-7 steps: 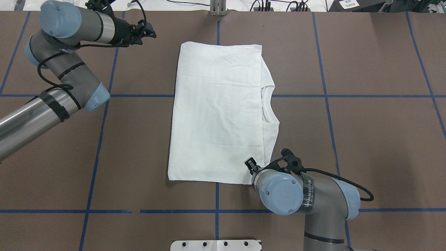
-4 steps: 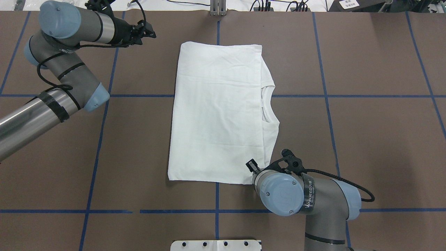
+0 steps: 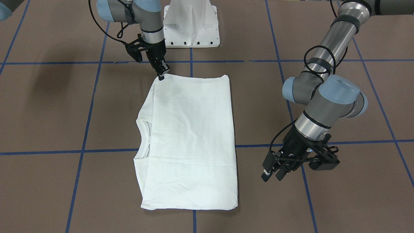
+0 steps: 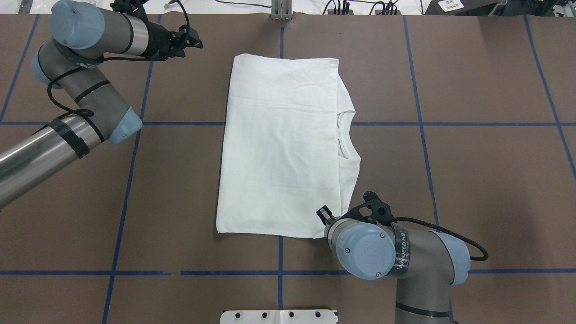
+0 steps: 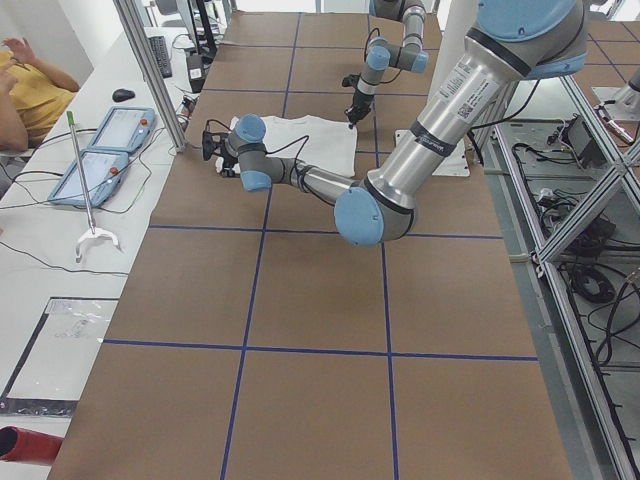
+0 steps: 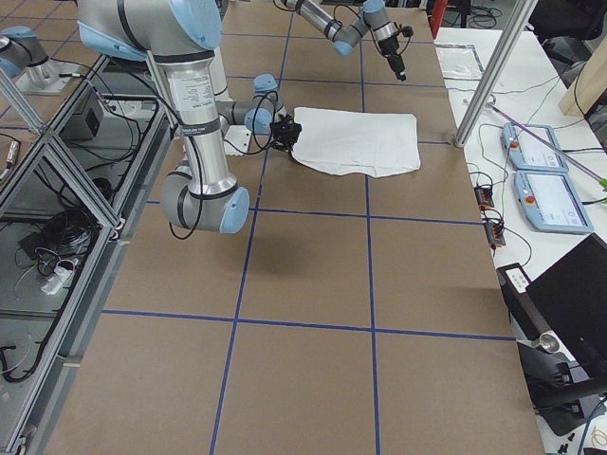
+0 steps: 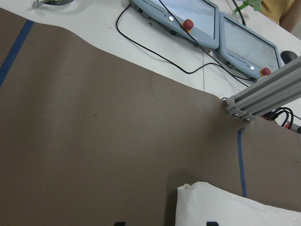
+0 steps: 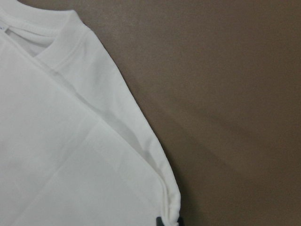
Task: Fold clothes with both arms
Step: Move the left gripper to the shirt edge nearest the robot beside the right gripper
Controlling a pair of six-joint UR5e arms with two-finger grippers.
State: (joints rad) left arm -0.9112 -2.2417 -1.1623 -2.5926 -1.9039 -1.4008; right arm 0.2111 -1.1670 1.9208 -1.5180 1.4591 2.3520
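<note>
The table (image 4: 495, 180) carries the shirt (image 4: 279, 148), folded flat. The right gripper (image 3: 161, 74) is closed on the shirt's collar-side corner, probably to lift it. The left gripper (image 3: 272, 174) hangs spread apart near the opposite corner, holding nothing.

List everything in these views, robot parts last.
T-shirt: one, white, folded flat at the table's middle.
table: one, brown with blue tape lines.
pedestal base: one, white, at the robot's edge of the table.
control tablets: two, grey-blue, on the white bench past the far edge.
person: one, yellow top, at that bench.
left gripper: one, black, open, apart from the shirt beside its far left corner.
right gripper: one, black, shut on the shirt's near right corner.
</note>
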